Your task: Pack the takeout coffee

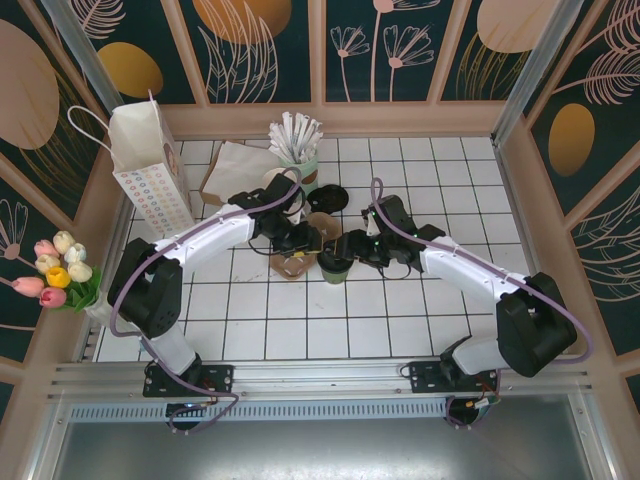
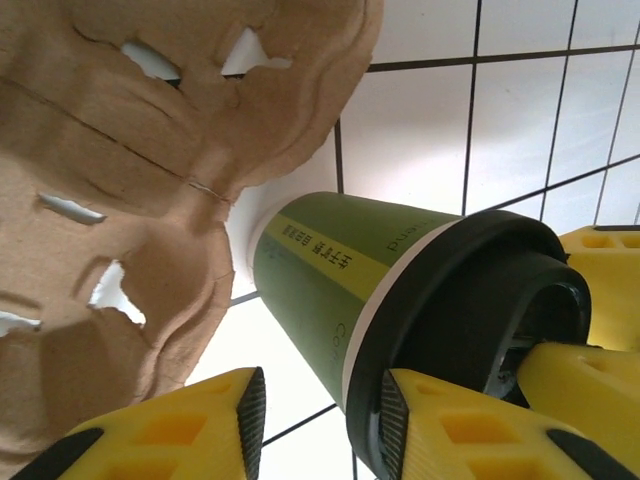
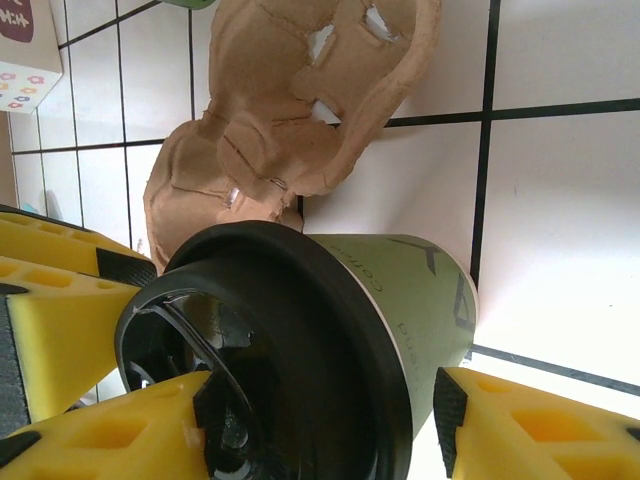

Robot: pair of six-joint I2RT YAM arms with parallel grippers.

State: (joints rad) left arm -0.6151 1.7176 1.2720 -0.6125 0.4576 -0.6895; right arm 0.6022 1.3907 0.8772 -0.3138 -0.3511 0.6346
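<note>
The cup (image 1: 335, 268) stands upright just beside the carrier (image 1: 296, 264), on its right-arm side, not in a hole. The right gripper (image 3: 325, 400), about half open, brackets the lid (image 3: 300, 330); whether it grips firmly I cannot tell. The left gripper (image 2: 322, 405), narrowly open, holds nothing, one pad by the lid. Two grippers crowding one cup could tip it or pop the lid.
</note>
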